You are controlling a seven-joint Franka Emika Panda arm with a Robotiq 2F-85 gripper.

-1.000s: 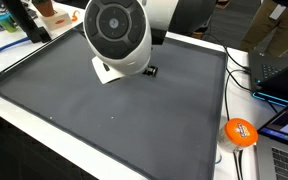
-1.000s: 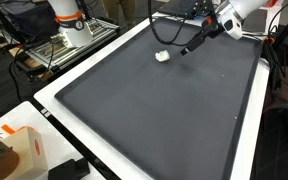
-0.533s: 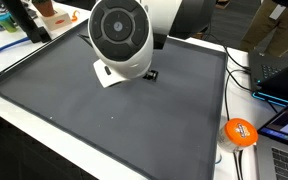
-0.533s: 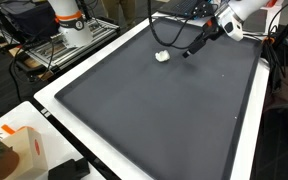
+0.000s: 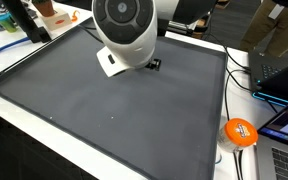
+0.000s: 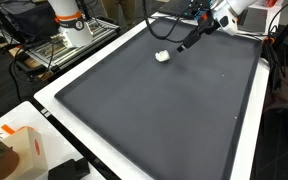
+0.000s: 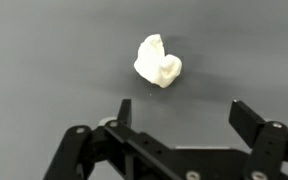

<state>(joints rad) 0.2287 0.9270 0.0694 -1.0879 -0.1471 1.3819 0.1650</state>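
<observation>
A small white crumpled lump (image 7: 158, 61) lies on the dark grey mat (image 7: 44, 60). In the wrist view it sits just ahead of my gripper (image 7: 182, 108) and a little left of its centre line. The jaws stand wide open with nothing between them. In an exterior view the lump (image 6: 162, 56) rests near the mat's far edge, and the gripper (image 6: 187, 42) hangs slanted just beside and above it, not touching. In an exterior view the arm's round white joint (image 5: 124, 30) fills the foreground and hides the lump.
The mat (image 6: 154, 110) has a raised dark grey rim (image 6: 49, 100). An orange round object (image 5: 239, 132), cables and laptops (image 5: 284, 60) sit off the mat on one side. An orange-and-white box (image 6: 19, 150) and a robot base (image 6: 69, 20) stand beyond other edges.
The arm has shifted slightly toward the mat's far edge, and the gripper has risen a little. The white lump has not moved and the jaws have stayed open.
</observation>
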